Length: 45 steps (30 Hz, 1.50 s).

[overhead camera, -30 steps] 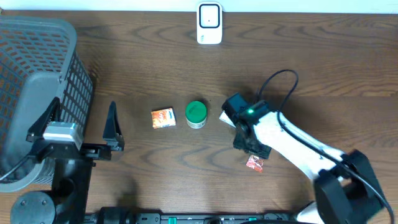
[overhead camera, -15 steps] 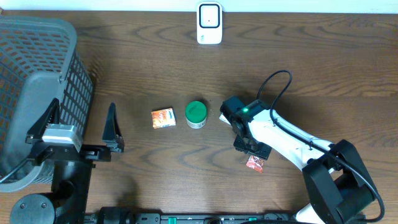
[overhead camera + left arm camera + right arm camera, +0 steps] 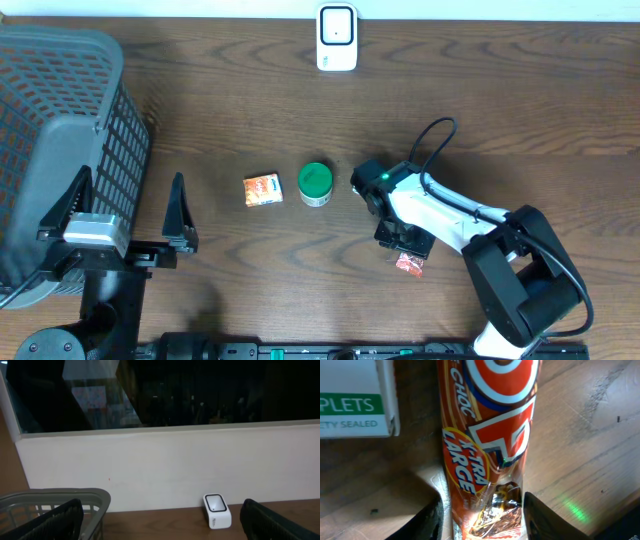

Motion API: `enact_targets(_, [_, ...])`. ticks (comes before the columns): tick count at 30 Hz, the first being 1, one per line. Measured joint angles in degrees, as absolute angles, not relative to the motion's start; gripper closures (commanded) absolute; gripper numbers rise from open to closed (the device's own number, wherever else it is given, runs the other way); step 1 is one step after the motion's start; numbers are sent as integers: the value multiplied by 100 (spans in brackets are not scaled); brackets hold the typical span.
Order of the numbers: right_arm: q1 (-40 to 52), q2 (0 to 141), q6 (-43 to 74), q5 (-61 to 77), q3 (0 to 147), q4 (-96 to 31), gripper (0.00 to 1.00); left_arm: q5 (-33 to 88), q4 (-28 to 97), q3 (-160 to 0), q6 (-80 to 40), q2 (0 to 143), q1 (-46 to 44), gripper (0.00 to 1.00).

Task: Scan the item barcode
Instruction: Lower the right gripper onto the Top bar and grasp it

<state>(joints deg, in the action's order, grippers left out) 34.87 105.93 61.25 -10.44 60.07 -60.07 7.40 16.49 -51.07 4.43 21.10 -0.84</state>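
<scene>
A grey mesh basket [image 3: 120, 140] stands at the left end of the wooden desk [image 3: 500, 90]. Near the middle lie a small orange box [image 3: 263, 189] and, just beside it on the right, a green-lidded jar [image 3: 315, 183]. A white box [image 3: 355, 400] with a green band, perhaps of tablets, lies further right.

Your right arm [image 3: 445, 218] has a white link, black joints, a green light [image 3: 383, 180] and a looped black cable [image 3: 432, 135]; your left arm [image 3: 105, 290] is black with a silver block [image 3: 92, 229].

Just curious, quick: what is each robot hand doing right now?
Left gripper: open, empty.
Right gripper: fingers straddle the snack bar; grip cannot be told.
</scene>
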Motion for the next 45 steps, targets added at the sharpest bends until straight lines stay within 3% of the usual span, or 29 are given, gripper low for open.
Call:
enact_targets(2, [3498, 10628, 6132, -1031, 6031, -5996, 65, 740, 1651, -5107, 443, 2110, -84, 1])
enact_targets(8, [3511, 10733, 6134, -1083, 6077, -5946, 98, 740, 1653, -5107, 443, 2110, -84, 1])
enact_targets(18, [3511, 10737, 6086, -1055, 6077, -5933, 99, 740, 1706, -5107, 443, 2110, -84, 1])
enact_targets(23, [3435, 10676, 5533, -674, 6080, -5933, 99, 740, 1898, -5107, 443, 2108, -84, 1])
enact_targets(31, [3242, 9732, 4276, 1232, 5994, -5798, 99, 740, 1966, -5107, 443, 2108, -84, 1])
enact_targets(39, [2679, 8125, 3068, 2958, 5994, -6447, 99, 740, 2003, -5107, 443, 2108, -84, 1])
enact_targets(45, [2386, 7981, 1439, 4724, 5992, -6379, 99, 740, 2078, -5107, 443, 2108, -84, 1])
